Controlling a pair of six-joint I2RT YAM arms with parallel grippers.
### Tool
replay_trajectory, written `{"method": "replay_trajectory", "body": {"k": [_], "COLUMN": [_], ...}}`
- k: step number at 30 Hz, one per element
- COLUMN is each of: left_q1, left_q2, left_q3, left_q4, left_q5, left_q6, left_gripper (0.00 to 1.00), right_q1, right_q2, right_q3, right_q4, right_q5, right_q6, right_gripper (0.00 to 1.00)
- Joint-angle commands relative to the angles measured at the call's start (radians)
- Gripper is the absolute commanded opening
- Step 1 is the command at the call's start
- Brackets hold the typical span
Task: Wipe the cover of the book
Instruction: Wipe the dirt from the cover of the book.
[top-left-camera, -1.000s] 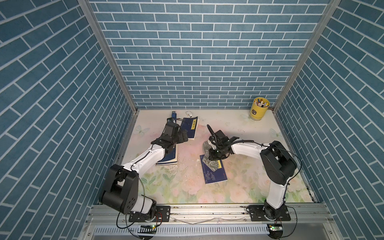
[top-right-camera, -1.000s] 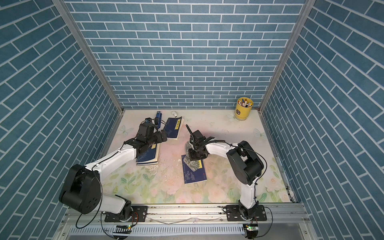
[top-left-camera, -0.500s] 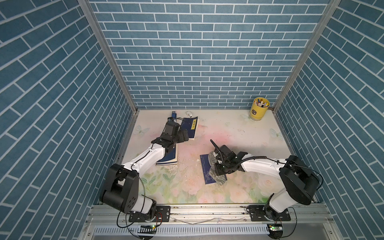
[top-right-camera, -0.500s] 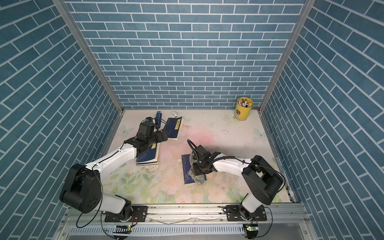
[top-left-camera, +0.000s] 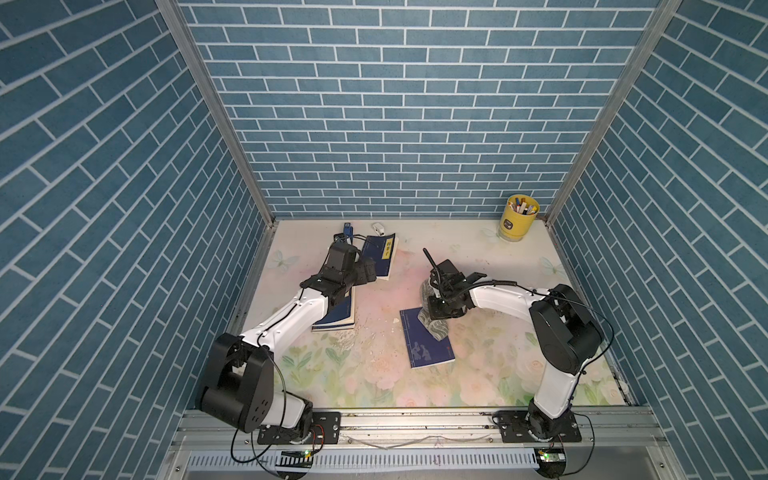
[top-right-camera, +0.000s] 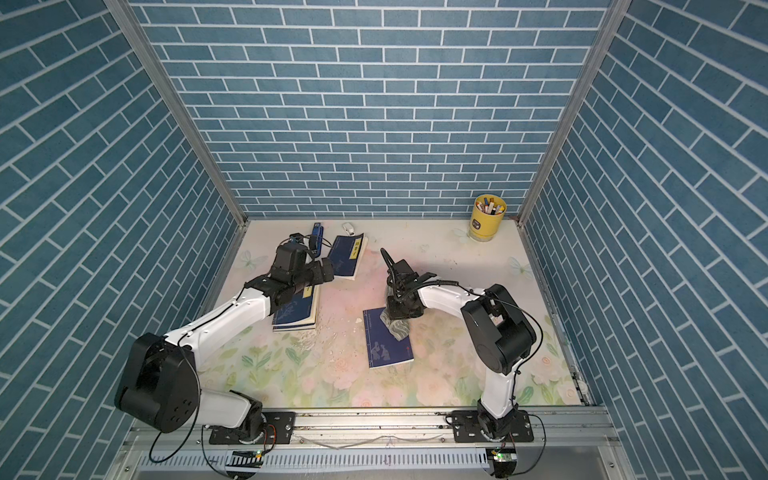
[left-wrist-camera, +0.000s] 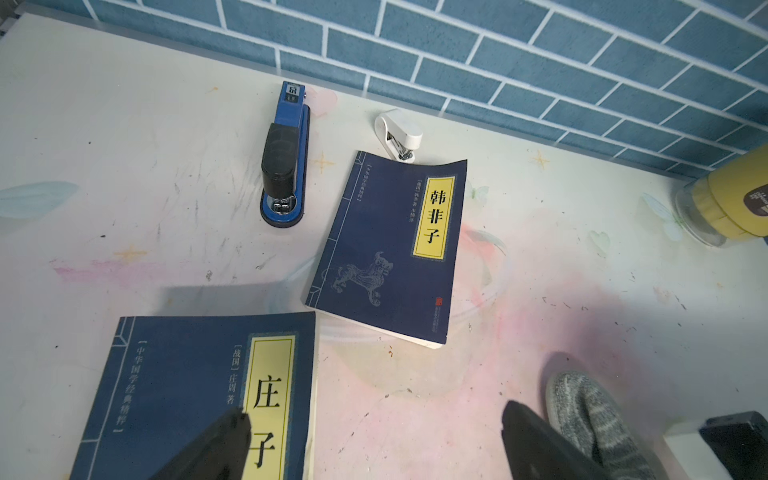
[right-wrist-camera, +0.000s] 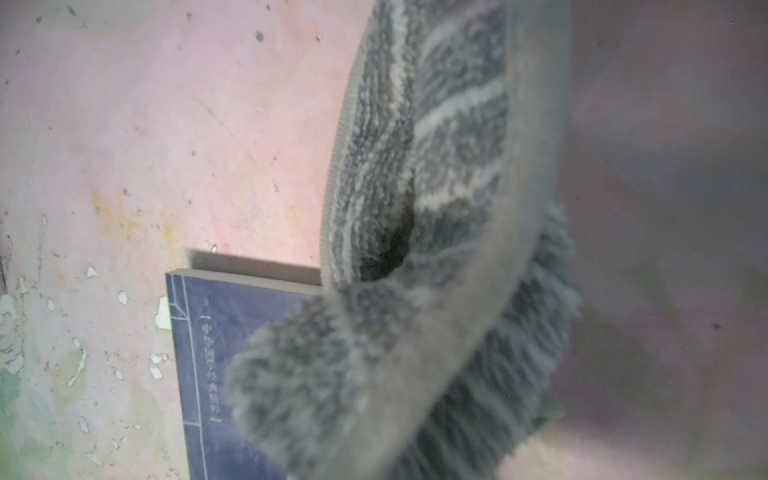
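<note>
The book (top-left-camera: 430, 349) to be wiped lies flat on the desk (top-left-camera: 478, 374), with the yellow cup (top-left-camera: 517, 222) well apart from it at the far corner. Its long axis runs from the back wall toward the front rail, a little turned. The head of the cover seems to point to the back wall, since the drawn figures are seen at the near end.

A grey striped cloth (top-left-camera: 435, 327) is held in the closed right gripper (top-left-camera: 438, 309) and is pressed on the far end of the book, close to its right-hand corner. Most of the cover is stretched out from the gripper toward the front rail, so the coming stroke is probably to be pulled that way, along the long axis.

The left gripper (left-wrist-camera: 374, 415) is opened wide and holds nothing. It is kept well apart from the book, above the edge of a second blue book (left-wrist-camera: 187, 395). The right arm is therefore the nearer one.
</note>
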Motion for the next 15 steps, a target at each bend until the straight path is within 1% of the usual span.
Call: {"method": "replay_trajectory", "body": {"k": [1,6,9,12,15], "left_q1": [0.007,0.007,0.007,0.006,0.006], "left_q2": [-0.011,0.040,0.070,0.083,0.082], "left_q3": [-0.018,0.000,0.012,0.012,0.003], "left_q4": [-0.019,0.010,0.021,0.035,0.037], "left_q5": [-0.016,0.012,0.010,0.022,0.041], "left_q6": [0.006,0.002,-0.001,-0.003,-0.007], "left_gripper": [1.00,1.00,1.00,1.00,1.00], "right_q1": [0.003,0.033,0.039,0.020,-0.026], "right_q2": [0.009,-0.172,-0.262,-0.318,-0.359], "right_q3": [-0.119,-0.334,-0.415,-0.423,-0.371], "right_q4": [-0.152,-0.158,-0.143,-0.136,-0.148], "right_q5": [0.075,0.070,0.068,0.095,0.114], "right_q6": [-0.043,0.056,0.116,0.140,0.128], "right_gripper": [0.07,0.07,0.07,0.07,0.07]}}
